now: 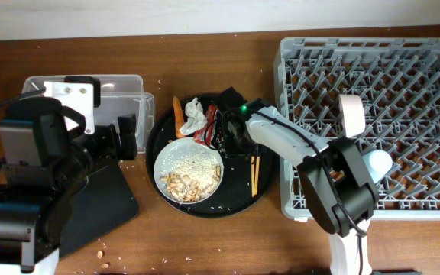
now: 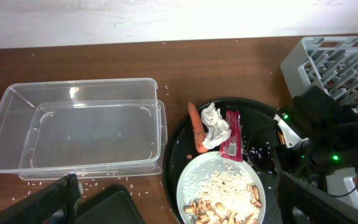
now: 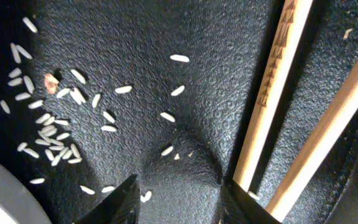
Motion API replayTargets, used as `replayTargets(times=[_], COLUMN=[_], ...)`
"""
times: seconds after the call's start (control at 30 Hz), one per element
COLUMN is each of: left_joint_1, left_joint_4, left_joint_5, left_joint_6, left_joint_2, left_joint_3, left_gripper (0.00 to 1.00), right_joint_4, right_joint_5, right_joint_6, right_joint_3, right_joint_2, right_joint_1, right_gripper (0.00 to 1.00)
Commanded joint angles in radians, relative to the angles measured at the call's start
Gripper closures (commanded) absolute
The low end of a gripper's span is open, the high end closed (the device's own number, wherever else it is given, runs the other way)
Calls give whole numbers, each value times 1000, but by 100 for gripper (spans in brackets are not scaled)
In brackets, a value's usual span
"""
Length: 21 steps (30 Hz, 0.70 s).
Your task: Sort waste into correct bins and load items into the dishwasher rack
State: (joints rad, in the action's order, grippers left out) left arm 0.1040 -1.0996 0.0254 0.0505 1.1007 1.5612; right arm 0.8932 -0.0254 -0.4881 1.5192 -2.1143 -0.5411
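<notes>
The pale grey plate (image 1: 189, 172) holds rice and tan nut scraps on the round black tray (image 1: 239, 200). The carrot piece (image 1: 177, 114), white tissue (image 1: 195, 113) and red wrapper (image 1: 207, 127) lie behind it. The chopsticks (image 1: 255, 173) lie on that tray's right side. My right gripper (image 1: 228, 136) is open and low over the round tray; in the right wrist view its jaws (image 3: 179, 205) straddle bare tray and loose rice grains (image 3: 48, 130), with the chopsticks (image 3: 278, 93) just outside the right finger. My left gripper (image 1: 125, 137) is open and empty near the clear tub (image 1: 121, 88). A white bowl (image 1: 351, 114) and a light-blue cup (image 1: 379, 163) stand in the rack (image 1: 411, 53).
The black rectangular tray (image 1: 105, 198) lies in front of the tub, partly under my left arm. Rice grains are scattered on the wooden table. The left wrist view shows the empty tub (image 2: 79, 124), the plate (image 2: 222, 193), the carrot (image 2: 196, 124), the tissue (image 2: 214, 124) and the wrapper (image 2: 232, 134).
</notes>
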Motion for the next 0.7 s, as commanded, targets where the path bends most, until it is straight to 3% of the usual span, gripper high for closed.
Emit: replayTargets(times=[0.0,0.17,0.23,0.27,0.4,0.47,0.63,0.67], left_joint_1=[-4,-4,-4,-4,-4,-4,-4,-4], left_joint_4=[2,2,2,2,2,2,2,2], left_joint_5=[-7,-7,-7,-7,-7,-7,-7,-7], left_joint_6=[13,13,13,13,13,13,13,13], left_joint_2=[-10,-10,-10,-10,-10,-10,-10,-10], left_joint_3=[-3,-3,-3,-3,-3,-3,-3,-3], left_gripper=[1,1,1,1,1,1,1,1], right_joint_4=[4,50,60,60,59,61,94,98], right_joint_5=[-21,7,6,15,67,71,48,-48], right_joint_6=[11,1,-1,-30,-30,-30,68,80], right_joint_3=[18,17,15,14,12,13,77,76], right_joint_2=[104,105,76,42,-6,-3,332,407], right_joint_1=[11,126,131,131,115,116,123,140], right_gripper=[59,65,67,74,75,96,96,96])
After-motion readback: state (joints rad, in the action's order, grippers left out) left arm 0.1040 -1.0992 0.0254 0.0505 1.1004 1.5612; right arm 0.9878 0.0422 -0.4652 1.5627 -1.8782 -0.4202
